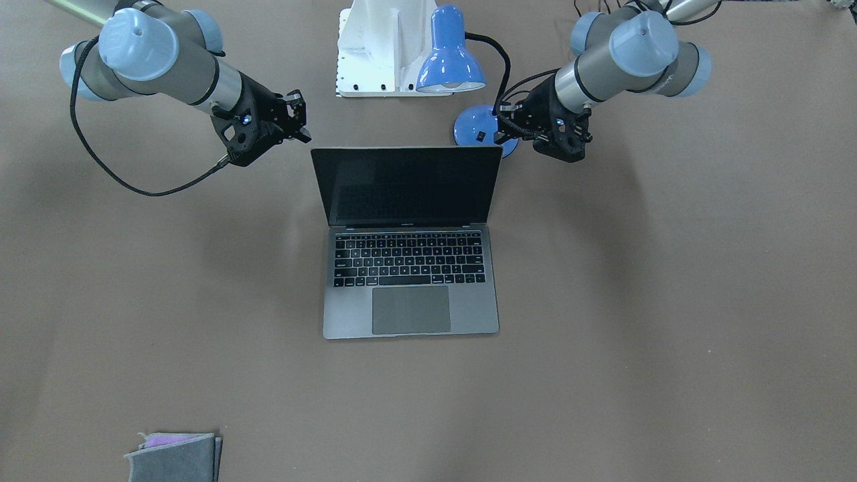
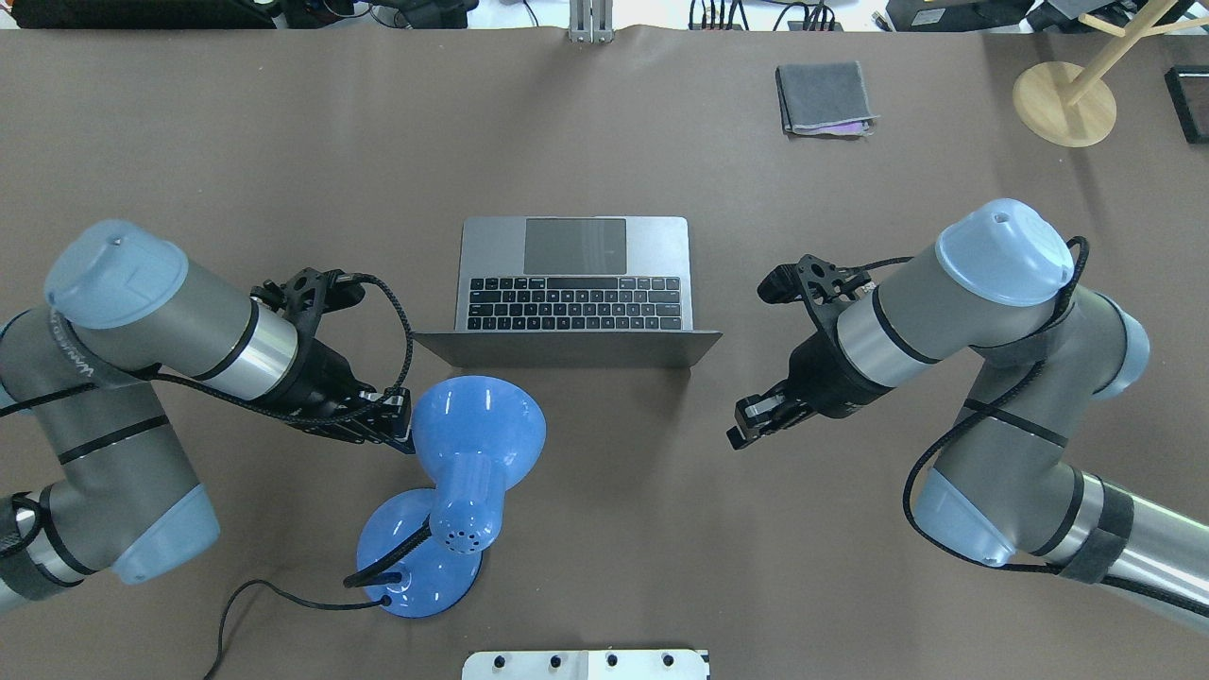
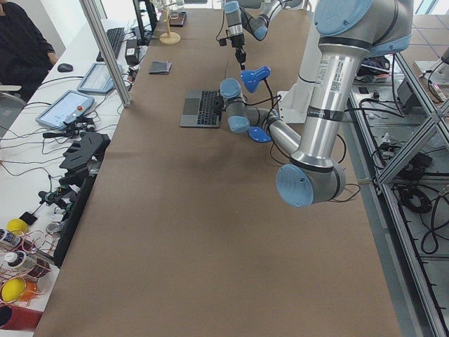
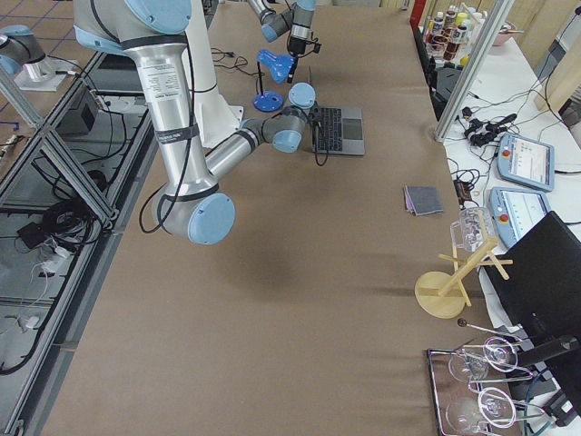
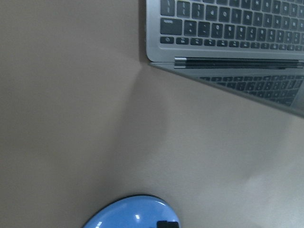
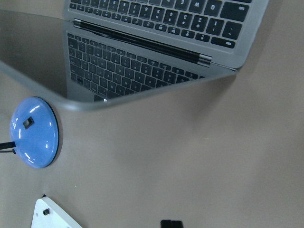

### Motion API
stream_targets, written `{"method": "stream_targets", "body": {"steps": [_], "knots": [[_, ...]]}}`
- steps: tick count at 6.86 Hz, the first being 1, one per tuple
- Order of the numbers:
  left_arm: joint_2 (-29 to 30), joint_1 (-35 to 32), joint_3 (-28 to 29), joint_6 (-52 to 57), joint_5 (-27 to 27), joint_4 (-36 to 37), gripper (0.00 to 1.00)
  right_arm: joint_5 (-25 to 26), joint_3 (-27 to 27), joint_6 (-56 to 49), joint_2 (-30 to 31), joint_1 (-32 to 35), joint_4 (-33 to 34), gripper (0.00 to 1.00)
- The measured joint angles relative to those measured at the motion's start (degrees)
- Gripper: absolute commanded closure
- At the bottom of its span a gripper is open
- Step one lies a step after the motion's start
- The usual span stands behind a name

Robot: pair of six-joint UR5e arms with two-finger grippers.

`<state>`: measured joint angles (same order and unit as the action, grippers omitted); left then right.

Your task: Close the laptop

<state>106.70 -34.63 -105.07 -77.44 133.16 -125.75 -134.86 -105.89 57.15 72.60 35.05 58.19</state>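
The left arm (image 2: 161,326) and right arm (image 2: 945,302) each reach in from their own side, elbows bent, forearms slanting inward and wrists tipped downward. The left gripper (image 1: 564,142) and right gripper (image 1: 299,120) hang in the air, level with each other and holding nothing. Their jaws are shut.

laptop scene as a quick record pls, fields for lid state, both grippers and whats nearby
laptop: open, dark screen facing away from the robot
left gripper: hovering off one lid corner, above the lamp base, clear of the laptop
right gripper: hovering off the other lid corner, clear of the laptop
blue desk lamp: behind the lid, on the robot's left
folded grey cloth: far table edge, on the robot's right
task state: lid not yet closed
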Motion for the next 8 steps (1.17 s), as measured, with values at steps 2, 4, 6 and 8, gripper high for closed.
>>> {"method": "stream_targets", "body": {"steps": [2,4,6,8], "knots": [[4.4,1.0,2.4,-1.8,-0.2,0.4,1.0,2.2,1.8,0.3,-3.9,-0.4,1.2,1.0],[6.3,0.5,3.4,-2.0,-0.2,0.8,1.0,3.8,3.9,0.6,-8.4,1.7,3.1,1.0],[9.4,-3.7,6.0,-1.7,-0.1,2.3,1.0,4.1,4.9,0.7,-11.9,4.5,6.2,1.0],[14.0,-8.3,11.0,-1.5,-0.1,3.6,1.0,4.8,7.8,0.7,-14.7,5.6,6.8,1.0]]}}
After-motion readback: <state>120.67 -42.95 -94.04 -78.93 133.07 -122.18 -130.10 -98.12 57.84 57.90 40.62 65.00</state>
